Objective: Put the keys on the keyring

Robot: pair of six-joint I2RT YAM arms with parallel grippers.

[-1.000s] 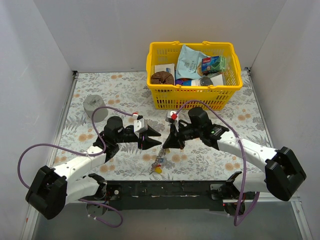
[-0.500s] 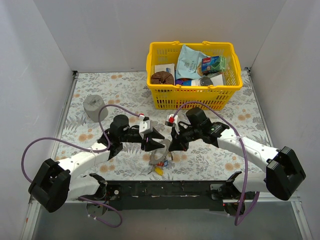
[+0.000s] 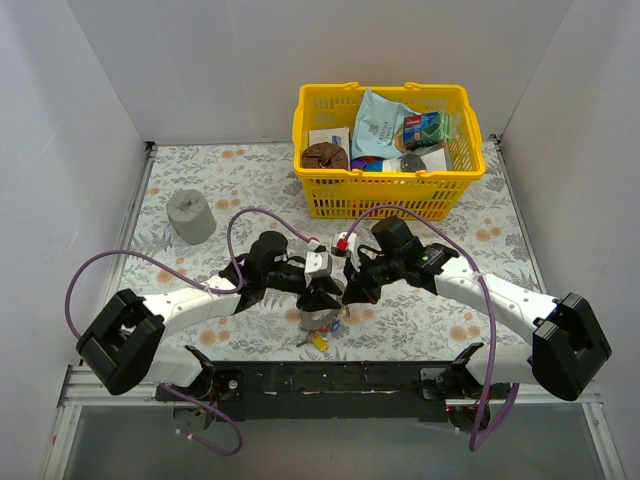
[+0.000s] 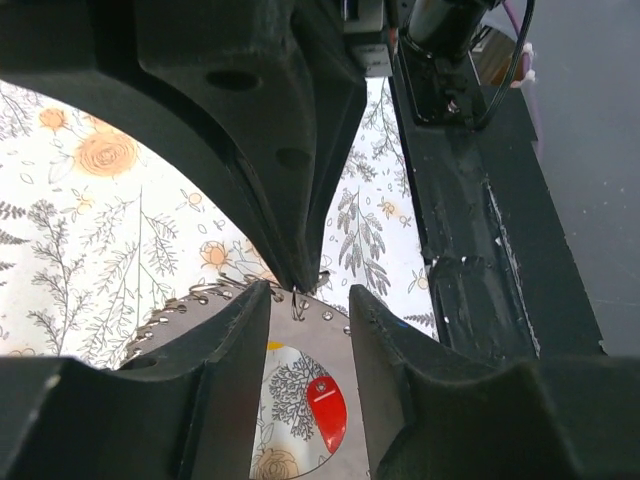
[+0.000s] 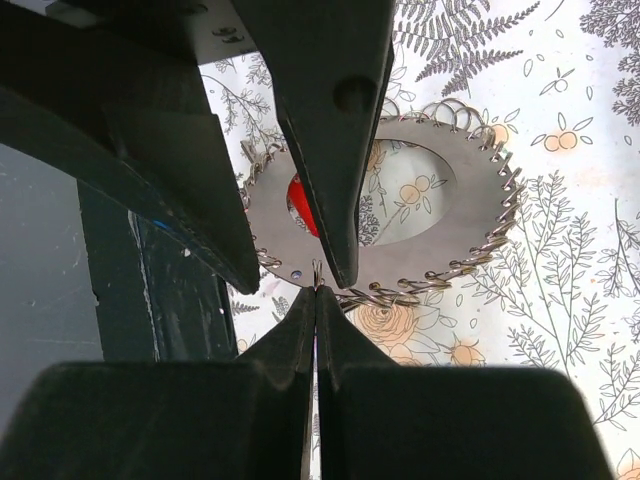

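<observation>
Right wrist view: keyring (image 5: 480,235) broadside; right claw (image 5: 316,300) pinches its rim, left claw (image 4: 308,292) part-open.

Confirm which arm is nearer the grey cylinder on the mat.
Left. The left arm lies just near-side of the grey cylinder; the right arm is well off to its right, its claw shut on the keyring.

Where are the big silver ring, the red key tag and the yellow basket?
keyring (image 5: 485,215), right wrist view, flat band right of its hole.
red key tag (image 4: 327,412), left wrist view, its middle.
yellow basket (image 3: 380,200), top view, front wall.
</observation>
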